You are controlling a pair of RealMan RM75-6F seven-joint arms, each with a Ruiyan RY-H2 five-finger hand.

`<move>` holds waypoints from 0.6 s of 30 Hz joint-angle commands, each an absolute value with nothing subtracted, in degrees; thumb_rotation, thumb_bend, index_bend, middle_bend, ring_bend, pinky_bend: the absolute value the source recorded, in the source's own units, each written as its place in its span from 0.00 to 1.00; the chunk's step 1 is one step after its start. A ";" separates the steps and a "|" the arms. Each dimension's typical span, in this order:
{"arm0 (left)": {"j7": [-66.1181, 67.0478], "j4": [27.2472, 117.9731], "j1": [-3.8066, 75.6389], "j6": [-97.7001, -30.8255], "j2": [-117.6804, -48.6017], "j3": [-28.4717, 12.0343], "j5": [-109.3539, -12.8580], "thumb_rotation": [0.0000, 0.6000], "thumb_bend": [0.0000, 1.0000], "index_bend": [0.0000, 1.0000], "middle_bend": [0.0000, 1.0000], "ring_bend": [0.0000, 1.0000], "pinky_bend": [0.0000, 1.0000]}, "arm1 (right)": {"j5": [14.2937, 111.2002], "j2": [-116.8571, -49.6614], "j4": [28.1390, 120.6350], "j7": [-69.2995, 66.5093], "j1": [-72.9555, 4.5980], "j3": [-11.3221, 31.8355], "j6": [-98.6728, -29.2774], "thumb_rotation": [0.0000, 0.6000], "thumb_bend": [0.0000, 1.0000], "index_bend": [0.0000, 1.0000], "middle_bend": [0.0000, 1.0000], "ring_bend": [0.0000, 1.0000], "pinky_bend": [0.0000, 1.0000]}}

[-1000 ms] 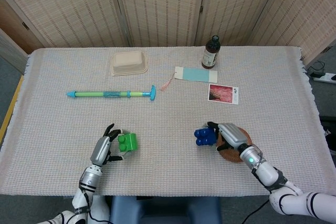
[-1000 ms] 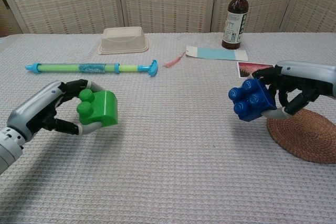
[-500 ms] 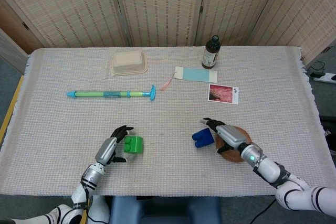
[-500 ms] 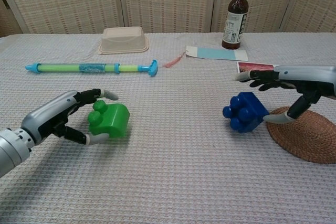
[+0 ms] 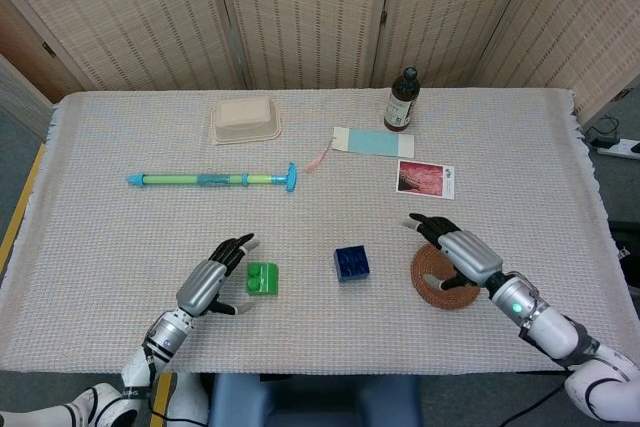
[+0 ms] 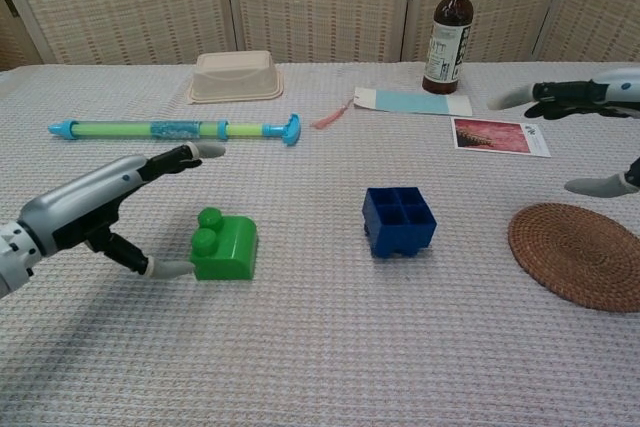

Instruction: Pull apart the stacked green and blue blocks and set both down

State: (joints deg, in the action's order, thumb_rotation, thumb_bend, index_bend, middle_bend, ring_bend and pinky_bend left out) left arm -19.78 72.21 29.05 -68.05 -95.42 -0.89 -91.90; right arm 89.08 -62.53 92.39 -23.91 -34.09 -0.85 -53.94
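The green block (image 5: 262,278) (image 6: 224,247) lies on the cloth, studs up toward the left. The blue block (image 5: 351,263) (image 6: 398,220) rests apart from it, hollow underside up. My left hand (image 5: 212,283) (image 6: 105,199) hovers just left of the green block with fingers spread; its thumb tip is very near the block's left face. My right hand (image 5: 463,255) (image 6: 585,107) is raised over the woven coaster (image 5: 443,282) (image 6: 581,254), fingers apart and holding nothing, well right of the blue block.
Further back lie a green-and-blue toy pump (image 5: 212,179) (image 6: 175,130), a beige container (image 5: 245,119) (image 6: 234,76), a brown bottle (image 5: 401,100) (image 6: 448,23), a light blue card (image 5: 373,142) (image 6: 412,102) and a photo card (image 5: 426,178) (image 6: 498,135).
Both hands let go of their blocks and drew back. The blue block rolled left onto its studs and now lies near the table's middle; the green block settled flat.
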 commanded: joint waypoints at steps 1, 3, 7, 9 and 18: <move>-10.08 77.79 27.36 -71.48 -88.23 3.11 -96.24 1.00 0.23 0.00 0.00 0.00 0.00 | 88.18 -58.77 95.83 -5.49 -25.28 -2.84 -65.38 1.00 0.41 0.00 0.00 0.00 0.00; -6.10 80.02 25.58 -72.56 -85.65 4.37 -95.88 1.00 0.23 0.00 0.00 0.00 0.00 | 85.82 -59.40 97.07 3.57 -20.95 -2.93 -71.11 1.00 0.41 0.00 0.00 0.00 0.00; 7.15 79.05 19.81 -78.98 -84.86 4.67 -94.00 1.00 0.24 0.02 0.00 0.00 0.00 | 85.07 -62.83 95.88 12.71 -14.06 -3.73 -80.66 1.00 0.41 0.00 0.00 0.00 0.00; 16.21 75.79 16.32 -84.34 -86.76 4.20 -93.92 1.00 0.24 0.04 0.00 0.00 0.00 | 85.16 -64.38 94.05 12.26 -11.76 -4.60 -82.42 1.00 0.41 0.00 0.00 0.00 0.00; 18.53 77.04 12.32 -84.89 -87.58 1.31 -87.19 1.00 0.24 0.04 0.00 0.00 0.00 | 83.90 -65.67 92.36 12.89 -9.80 -3.66 -82.11 1.00 0.41 0.00 0.00 0.00 0.00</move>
